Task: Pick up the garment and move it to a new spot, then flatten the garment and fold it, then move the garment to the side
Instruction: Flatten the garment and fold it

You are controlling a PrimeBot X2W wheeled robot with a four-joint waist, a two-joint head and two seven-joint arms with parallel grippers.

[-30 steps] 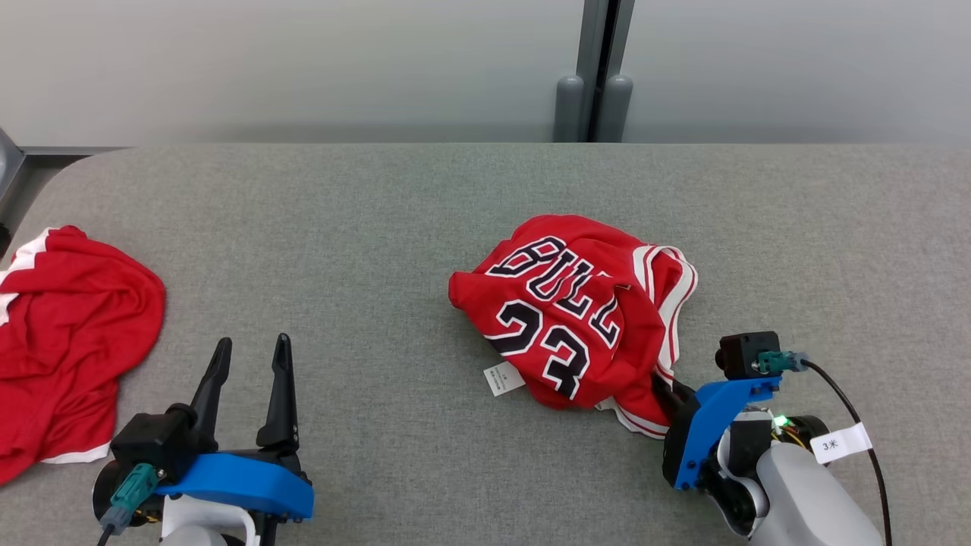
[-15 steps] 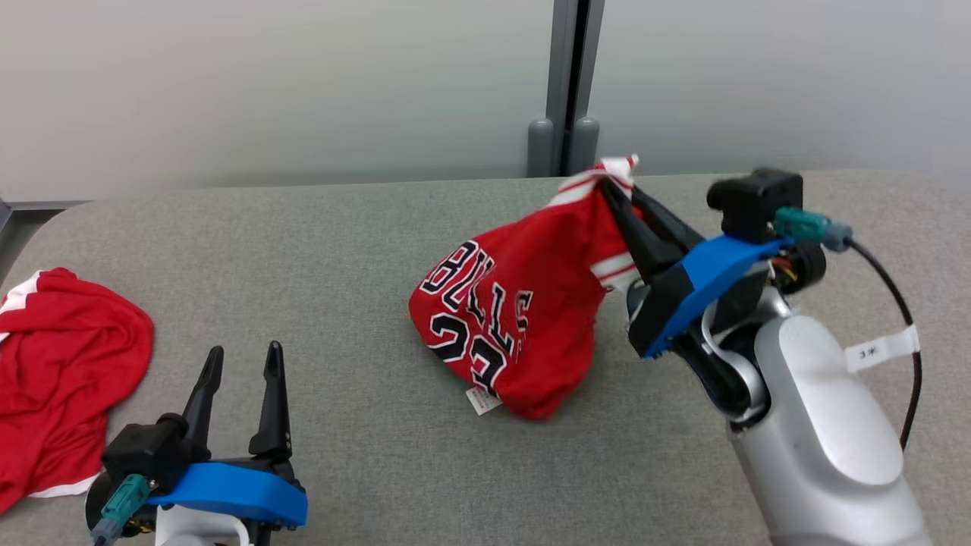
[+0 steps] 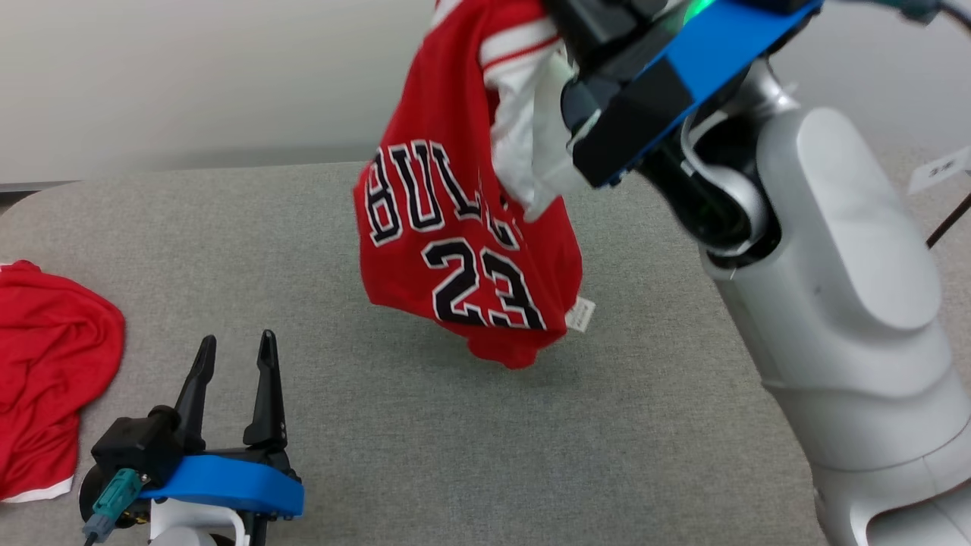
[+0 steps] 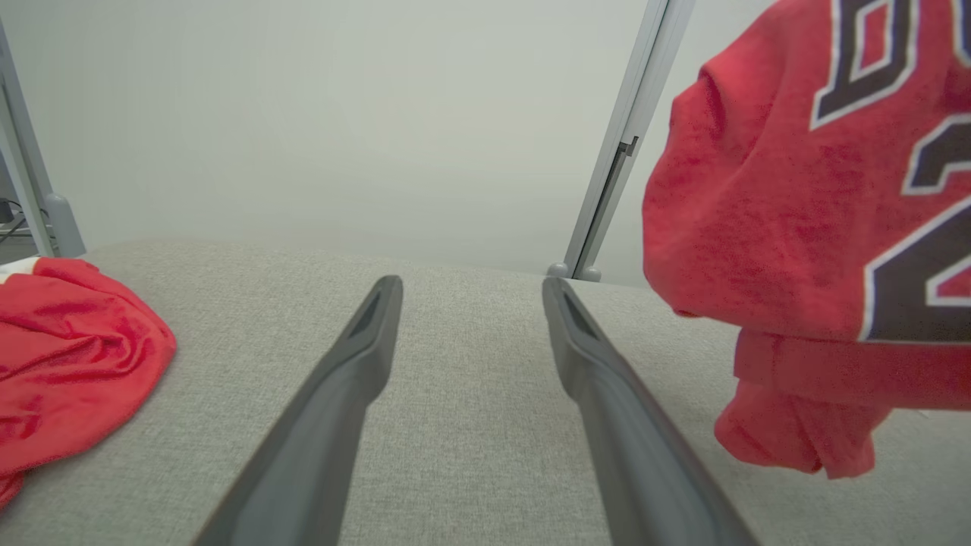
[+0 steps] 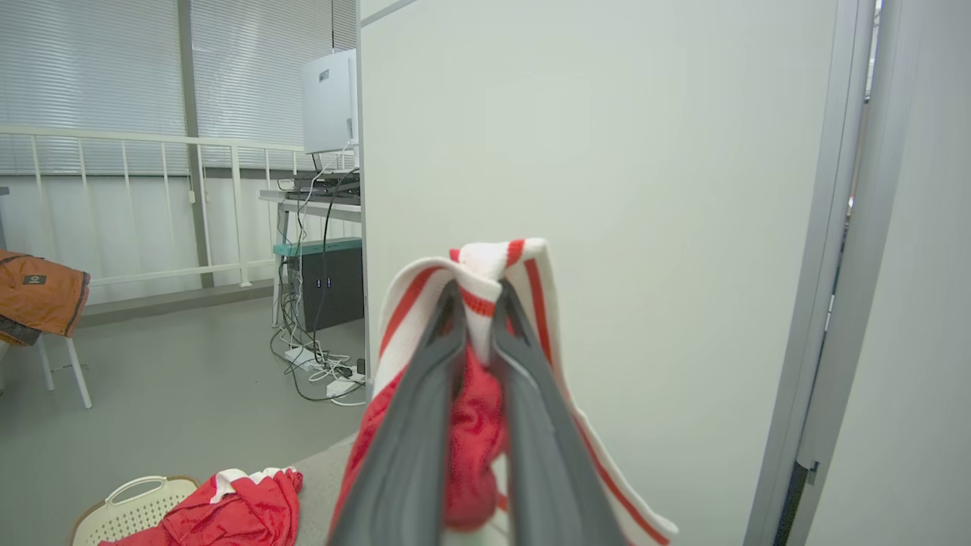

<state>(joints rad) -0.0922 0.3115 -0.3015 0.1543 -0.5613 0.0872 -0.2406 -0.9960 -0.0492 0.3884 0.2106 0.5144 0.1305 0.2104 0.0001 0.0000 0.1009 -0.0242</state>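
Right gripper (image 5: 476,292): pinching the jersey (image 3: 455,250) by one edge, above the table (image 3: 227,227).
Left gripper (image 3: 236,339): spread wide, empty.
Risk: narrow pinch may slip; jersey falls bunched.

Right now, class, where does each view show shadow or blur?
Head view: even light, a soft shadow on the table beneath the hanging jersey. Left wrist view: left gripper blurs toward the lens. Right wrist view: right gripper soft, room behind sharp.
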